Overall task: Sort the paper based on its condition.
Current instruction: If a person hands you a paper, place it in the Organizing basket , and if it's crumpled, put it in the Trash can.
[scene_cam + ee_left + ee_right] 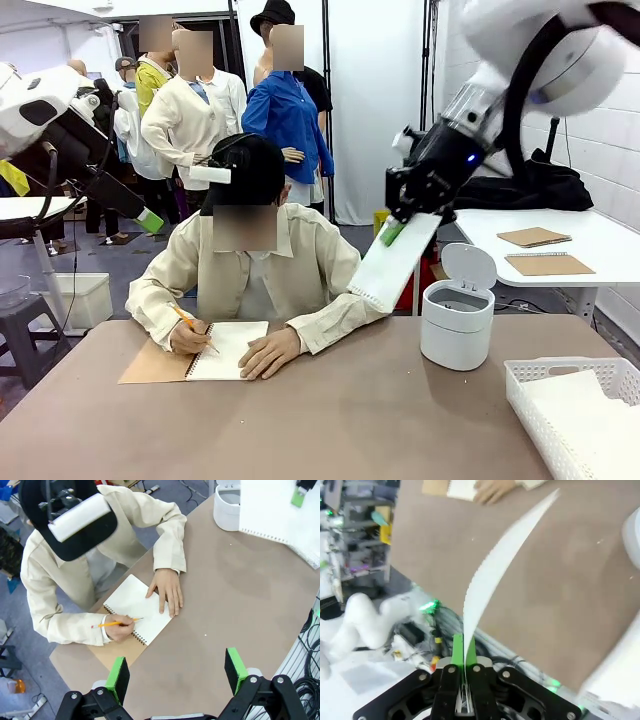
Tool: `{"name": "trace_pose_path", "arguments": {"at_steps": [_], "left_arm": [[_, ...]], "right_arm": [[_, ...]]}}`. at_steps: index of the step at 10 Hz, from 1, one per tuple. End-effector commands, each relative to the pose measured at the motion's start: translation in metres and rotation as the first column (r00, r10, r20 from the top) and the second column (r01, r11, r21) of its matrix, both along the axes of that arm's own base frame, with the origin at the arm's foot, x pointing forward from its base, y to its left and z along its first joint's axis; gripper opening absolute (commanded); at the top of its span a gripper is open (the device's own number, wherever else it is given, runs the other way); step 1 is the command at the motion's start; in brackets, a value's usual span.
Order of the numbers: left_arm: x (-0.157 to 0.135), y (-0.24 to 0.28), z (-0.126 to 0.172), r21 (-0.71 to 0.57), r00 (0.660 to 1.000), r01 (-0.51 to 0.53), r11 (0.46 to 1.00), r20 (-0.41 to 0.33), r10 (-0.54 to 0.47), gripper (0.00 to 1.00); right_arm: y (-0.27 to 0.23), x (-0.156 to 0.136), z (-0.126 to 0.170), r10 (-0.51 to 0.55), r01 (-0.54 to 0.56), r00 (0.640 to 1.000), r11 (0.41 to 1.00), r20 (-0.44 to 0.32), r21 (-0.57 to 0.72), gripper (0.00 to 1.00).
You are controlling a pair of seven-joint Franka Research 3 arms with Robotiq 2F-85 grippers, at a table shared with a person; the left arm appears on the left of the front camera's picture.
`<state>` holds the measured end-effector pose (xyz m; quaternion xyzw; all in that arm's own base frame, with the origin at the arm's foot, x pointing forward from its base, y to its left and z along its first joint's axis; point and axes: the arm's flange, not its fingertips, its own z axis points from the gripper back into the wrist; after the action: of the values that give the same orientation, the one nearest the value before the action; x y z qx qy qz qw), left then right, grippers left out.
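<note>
Green-padded right fingers pinch the paper sheet; left fingers spread wide.

Layout of the desk. A person sits at the far edge, left of centre, both hands on a notebook lying open before them on the desk. A bin stands toward the far right; a tray sits at the near right corner with paper inside. The right claw hangs above the desk between person and bin, a sheet of paper beneath it. The left claw hovers over the left part.
</note>
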<state>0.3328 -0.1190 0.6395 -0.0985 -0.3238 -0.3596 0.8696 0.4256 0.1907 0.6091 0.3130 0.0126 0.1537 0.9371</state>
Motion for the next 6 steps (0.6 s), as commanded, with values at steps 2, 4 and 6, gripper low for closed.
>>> {"name": "trace_pose_path", "arguments": {"at_steps": [2, 4, 6], "left_arm": [[0.000, 0.001, 0.000, -0.008, 1.000, 0.001, 1.000, -0.004, -0.001, 1.00], [0.000, 0.001, 0.000, -0.008, 1.000, 0.001, 1.000, -0.004, -0.001, 1.00], [0.000, 0.001, 0.000, -0.008, 1.000, 0.001, 1.000, -0.004, -0.001, 1.00]], "right_arm": [[-0.035, -0.016, 0.033, 0.104, -0.075, 0.979, 0.984, 0.173, -0.164, 0.00], [-0.062, -0.017, 0.060, 0.150, -0.073, 0.966, 0.938, 0.208, -0.340, 0.00], [-0.088, -0.013, 0.065, 0.197, -0.031, 0.932, 0.878, 0.304, -0.477, 0.00]]}}
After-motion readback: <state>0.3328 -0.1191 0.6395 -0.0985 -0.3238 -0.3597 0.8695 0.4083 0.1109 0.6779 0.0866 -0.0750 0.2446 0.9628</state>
